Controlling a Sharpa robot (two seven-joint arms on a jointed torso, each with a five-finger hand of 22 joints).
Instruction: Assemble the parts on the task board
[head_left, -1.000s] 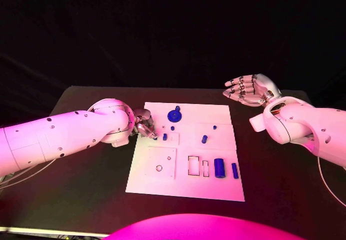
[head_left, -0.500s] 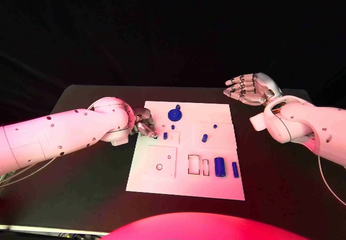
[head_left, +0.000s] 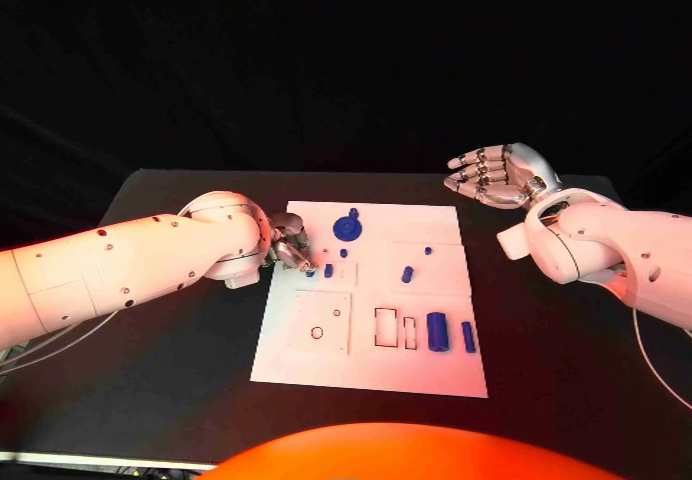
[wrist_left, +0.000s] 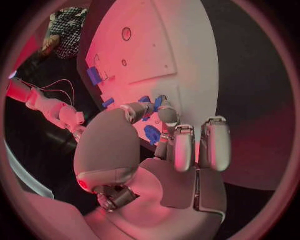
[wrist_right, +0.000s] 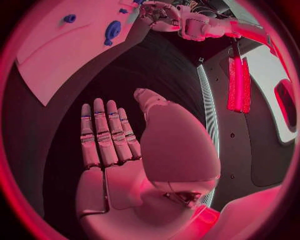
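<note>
Taking the task board (head_left: 372, 300) as the landmark and starting from its near edge, that end carried the rectangular cut-outs and, just beside them, 2 blue cylinders (head_left: 437, 337), one thick and one thin, lying flat. They looked parked there, probably waiting for their slots, so I judged this part of the assembly as not done.

A little farther, on the board's left half, sat a square panel with a ring mark (head_left: 317, 332) and a small hole, with no part in it.

At the middle of the board's left edge was the left hand (head_left: 293, 247). In the left wrist view the thumb and one fingertip (wrist_left: 167, 114) were pressed together around a small blue part (wrist_left: 157, 102), close above the board, while the other fingers were folded down beside them. The pinch seemed chosen because the piece was too small for a full grasp. A blue peg (head_left: 329, 270) stood just beside the fingertips, so the hand was likely working at a socket there, but I could not tell if the part already touched the board.

More toward the board's centre stood another blue peg (head_left: 408, 274).

At the far end a blue round gear (head_left: 348, 229) sat on the board.

Beyond the board's far right corner, well apart from it, the right hand (head_left: 495, 178) was raised with fingers (wrist_right: 106, 132) straight, side by side, holding nothing, apparently kept out of the way.
</note>
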